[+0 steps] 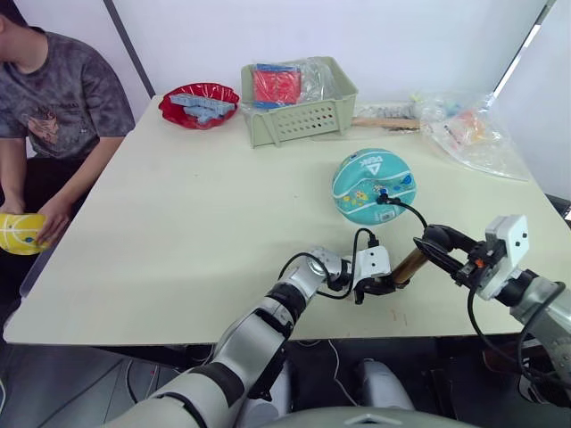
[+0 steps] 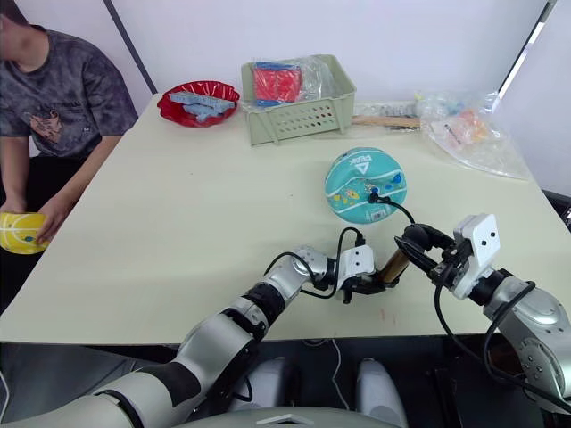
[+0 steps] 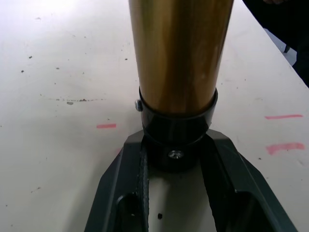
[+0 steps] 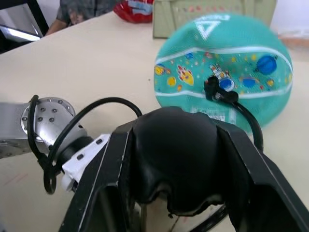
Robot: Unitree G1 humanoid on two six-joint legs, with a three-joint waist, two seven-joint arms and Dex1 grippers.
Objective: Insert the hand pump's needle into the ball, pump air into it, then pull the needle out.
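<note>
Ball (image 1: 374,185) on cream table (image 1: 178,232), white wall (image 1: 401,36) behind.

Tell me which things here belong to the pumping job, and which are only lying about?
Job: hand pump, held by left gripper and right gripper; its hose fitting sits on the ball.

Lying about: green basket, red bowl, plastic bags, wooden-handled tool, yellow ball under a person's hand.

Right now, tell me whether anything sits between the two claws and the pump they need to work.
Nothing does. The left claw is shut on the black lower cap of the hand pump, and the right claw is shut on its black handle. The hose's fitting already sits on the teal ball.
</note>
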